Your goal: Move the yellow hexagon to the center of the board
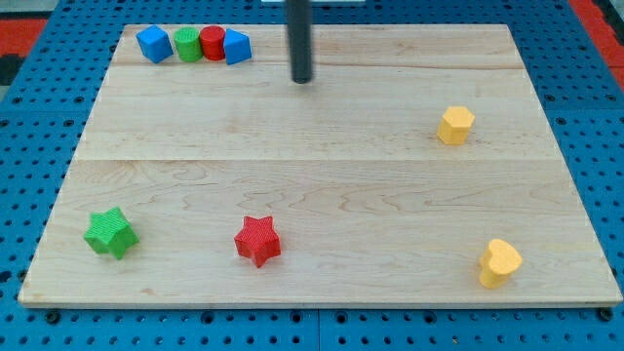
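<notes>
My tip (302,80), a bare rod end with nothing to grasp, is moving near the view's top, just right of a row of four blocks: blue block (154,44), green cylinder (187,44), red cylinder (213,43) and blue block (237,46). The yellow hexagon (455,125) is sitting well apart at the right. A yellow heart (499,262), red star (257,240) and green star (110,232) are lying along the wooden board's (322,185) bottom.

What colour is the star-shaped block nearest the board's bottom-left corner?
Green. The green star shows clearly in the camera view, left of the red star.
</notes>
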Available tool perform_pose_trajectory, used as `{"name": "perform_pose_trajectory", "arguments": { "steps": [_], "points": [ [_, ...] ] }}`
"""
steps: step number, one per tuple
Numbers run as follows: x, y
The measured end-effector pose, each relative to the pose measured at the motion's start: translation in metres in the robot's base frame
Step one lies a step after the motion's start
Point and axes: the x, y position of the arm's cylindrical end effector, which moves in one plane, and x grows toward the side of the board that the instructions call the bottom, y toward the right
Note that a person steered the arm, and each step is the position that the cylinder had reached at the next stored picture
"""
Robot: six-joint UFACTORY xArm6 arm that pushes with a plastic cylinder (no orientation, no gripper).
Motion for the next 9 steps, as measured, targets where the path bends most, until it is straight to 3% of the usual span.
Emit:
{"name": "perform_pose_trajectory", "arguments": {
  "steps": [2, 3, 4, 5, 6, 7, 8, 9],
  "points": [
    [0.013, 0.169],
    [0.062, 0.252],
    [0.095, 0.218],
    [0.063, 0.129],
    [0.07, 0.055],
    [0.082, 0.117],
    [0.111, 0.117],
    [0.106, 0.059]
  ]
}}
